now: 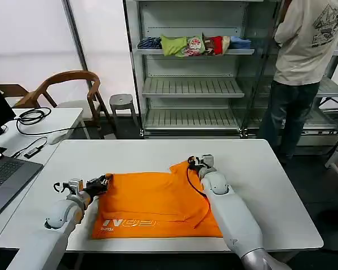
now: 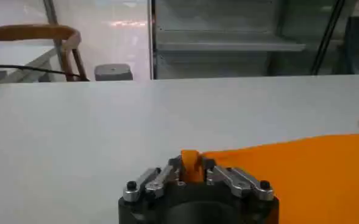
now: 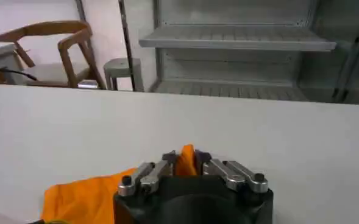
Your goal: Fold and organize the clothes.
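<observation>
Head cam: I see the shirt [image 1: 152, 205] lying mostly flat on the white table [image 1: 259, 169], near the front edge, pale lettering at its front-left corner. L gripper [image 1: 103, 183] is at the shirt's far-left corner, fingers clenched on the cloth there. R gripper [image 1: 196, 163] is at the far-right part of the shirt, fingers nipped on a raised flap that's folded inward over the body; a ridge of orange runs from those fingers back along the arm toward the front hem. Laptop [image 1: 3, 177] and cables [image 1: 31, 117] sit on a side desk well off to the L gripper's outer side. Shelf unit [image 1: 191, 84] and a chair [image 1: 67, 90] stand beyond the table.

L wrist cam: L gripper [image 2: 191, 168] has a small pinch of orange clamped between its fingers [image 2: 170, 171], sticking up a little past the tips. Rest of the shirt [image 2: 301, 176] spreads away to one side of the fingers; bare table [image 2: 136, 122] ahead of them.

R wrist cam: R gripper [image 3: 186, 159] same story, fingers [image 3: 168, 161] closed on an upright fold of orange. More shirt [image 3: 81, 196] bunches beside and below the fingers. Table [image 3: 258, 134] ahead of tips, then the shelf [image 3: 240, 39], stool [image 3: 118, 70] and chair [image 3: 57, 42] past it.
</observation>
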`<state>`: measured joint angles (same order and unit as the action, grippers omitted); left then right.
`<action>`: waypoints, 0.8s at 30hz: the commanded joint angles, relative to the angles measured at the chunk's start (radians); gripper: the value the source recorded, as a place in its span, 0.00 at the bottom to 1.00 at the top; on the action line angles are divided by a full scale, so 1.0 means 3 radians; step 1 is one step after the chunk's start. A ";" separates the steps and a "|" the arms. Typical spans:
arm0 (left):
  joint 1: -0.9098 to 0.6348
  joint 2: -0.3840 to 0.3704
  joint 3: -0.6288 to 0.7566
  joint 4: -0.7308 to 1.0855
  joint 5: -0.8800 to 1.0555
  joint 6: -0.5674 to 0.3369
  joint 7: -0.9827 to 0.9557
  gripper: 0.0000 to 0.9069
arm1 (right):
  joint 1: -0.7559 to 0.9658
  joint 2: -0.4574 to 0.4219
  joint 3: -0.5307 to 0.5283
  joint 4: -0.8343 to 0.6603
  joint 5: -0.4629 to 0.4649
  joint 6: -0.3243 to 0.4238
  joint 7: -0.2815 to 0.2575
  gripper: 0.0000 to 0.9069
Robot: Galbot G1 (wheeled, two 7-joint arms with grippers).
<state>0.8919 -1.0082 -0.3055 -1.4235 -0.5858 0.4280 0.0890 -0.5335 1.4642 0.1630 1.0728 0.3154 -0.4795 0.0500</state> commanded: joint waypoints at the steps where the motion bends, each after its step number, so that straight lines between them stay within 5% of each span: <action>1: -0.0003 0.0004 0.0001 -0.0007 -0.0003 -0.0006 0.0019 0.03 | -0.0004 -0.0006 0.0000 0.0012 0.0010 0.0016 -0.0015 0.00; 9: 0.0038 0.0047 -0.0003 -0.0142 -0.0121 -0.0066 0.0016 0.03 | -0.0098 -0.0122 -0.0030 0.0400 0.0032 0.0100 -0.0021 0.00; 24: 0.0454 0.0118 -0.0220 -0.0625 -0.0223 -0.0082 0.0010 0.03 | -0.0754 -0.0565 -0.0031 0.1650 0.0214 -0.0152 0.0143 0.00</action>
<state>0.9533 -0.9752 -0.3395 -1.5312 -0.6420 0.4098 0.0915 -0.6713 1.3494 0.1540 1.3780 0.3627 -0.5055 0.0796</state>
